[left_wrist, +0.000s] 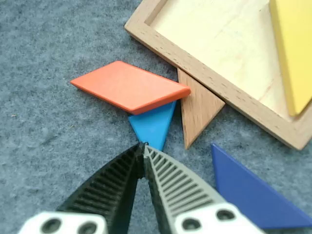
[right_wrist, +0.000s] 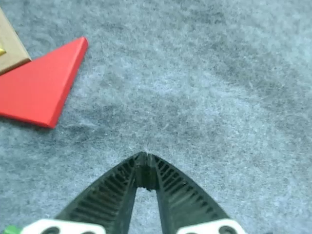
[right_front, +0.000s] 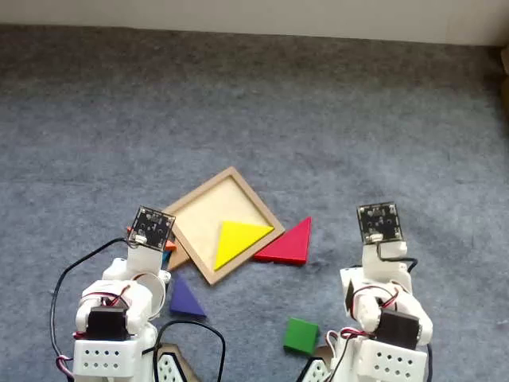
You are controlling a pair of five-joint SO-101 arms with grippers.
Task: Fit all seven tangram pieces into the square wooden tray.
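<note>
Left hand (left_wrist: pixel 144 146) closed; yellow triangle (right_front: pixel 236 239) inside pale tray (right_front: pixel 208 211).

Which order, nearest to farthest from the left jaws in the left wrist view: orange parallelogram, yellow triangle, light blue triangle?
1. Light blue triangle, just beyond the jaws' tips.
2. Orange parallelogram, on the carpet outside the tray.
3. Yellow triangle, inside the tray.

Indoor robotics bench, grey felt-like mat (right_front: pixel 334 119) over the table, pale wall (right_front: pixel 238 14) behind, two small desktop arms (right_front: pixel 119 318).
</note>
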